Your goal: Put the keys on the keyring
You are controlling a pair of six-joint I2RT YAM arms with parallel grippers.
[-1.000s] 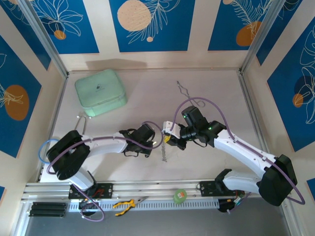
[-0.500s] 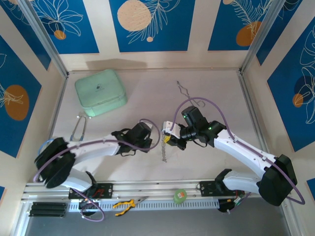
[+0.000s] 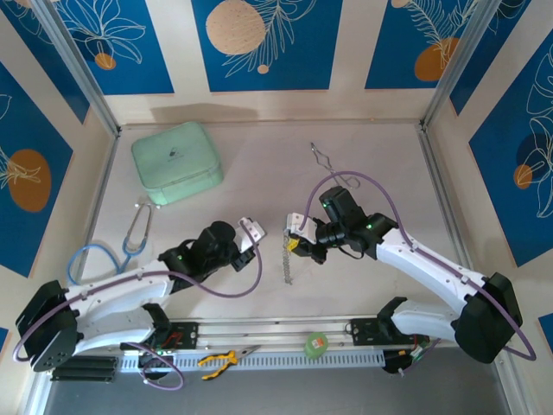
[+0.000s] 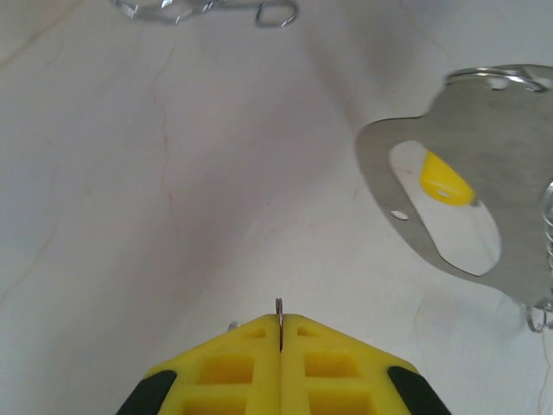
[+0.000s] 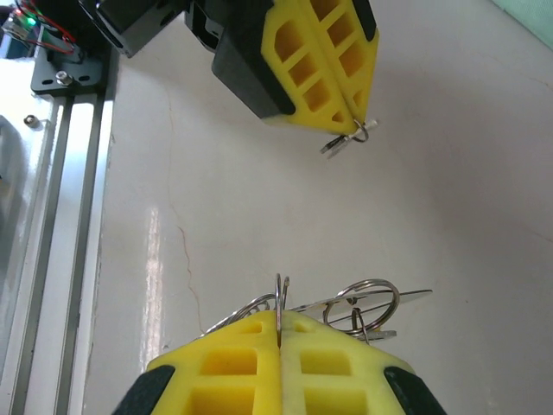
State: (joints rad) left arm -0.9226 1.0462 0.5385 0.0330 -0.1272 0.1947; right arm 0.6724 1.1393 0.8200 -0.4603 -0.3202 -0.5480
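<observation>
Right wrist view has the keyring standing edge-on in the right claw, whose yellow fingers are pressed together on its wire. Just right of that pinch, a second wire loop and a thin silver blade stick out; which key the blade belongs to I cannot tell. Seen from above, this claw holds the bundle over the middle of the desk. The link chain runs from it toward the near edge, and the claw's yellow fingers show at its tip. The left wrist view catches a yellow key head through the opening of a flat silver plate that hangs with the bundle.

The left claw sits just left of the right one and apart from it. Its fingers are pressed together on a small wire ring with a short silver piece at it; what that piece is I cannot tell.

Farther out, a mint case rests at the far left and a blue-tubed stethoscope lies by the left edge. A bent wire piece lies beyond the right arm. Yellow-handled pliers and a green tape roll lie on the rail at the near edge.
</observation>
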